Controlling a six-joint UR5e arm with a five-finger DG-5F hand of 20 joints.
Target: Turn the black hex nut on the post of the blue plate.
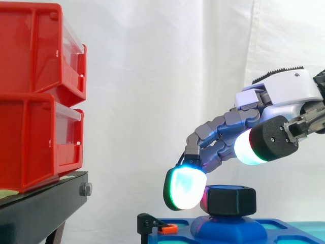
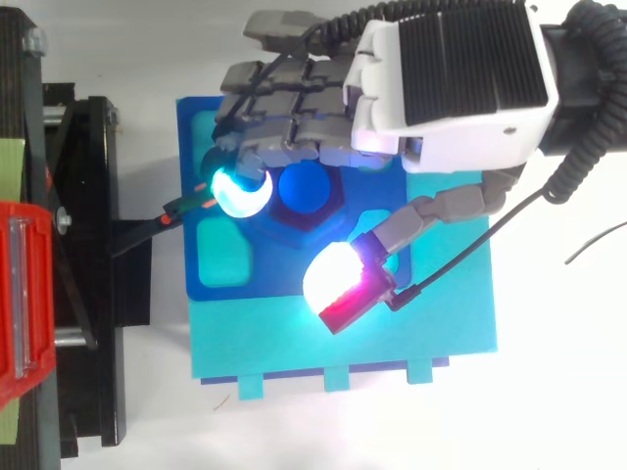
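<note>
The black hex nut (image 1: 229,201) sits on the blue post (image 2: 307,190) that rises from the blue plate (image 1: 284,230). My hand (image 1: 284,94) reaches in from the right and hovers over the nut with its fingers bent downward. One glowing cyan fingertip (image 1: 185,188) hangs right at the nut's left side, touching it or nearly so. The thumb's pad (image 1: 252,146) is raised above and in front of the nut, clear of it (image 2: 338,282). Nothing is clasped between thumb and fingers.
Two stacked red bins (image 1: 35,96) stand on a black stand (image 1: 43,208) to the left. A small black clamp with an orange piece (image 1: 155,225) sits at the plate's left edge. The blue plate lies on a cyan board (image 2: 343,343).
</note>
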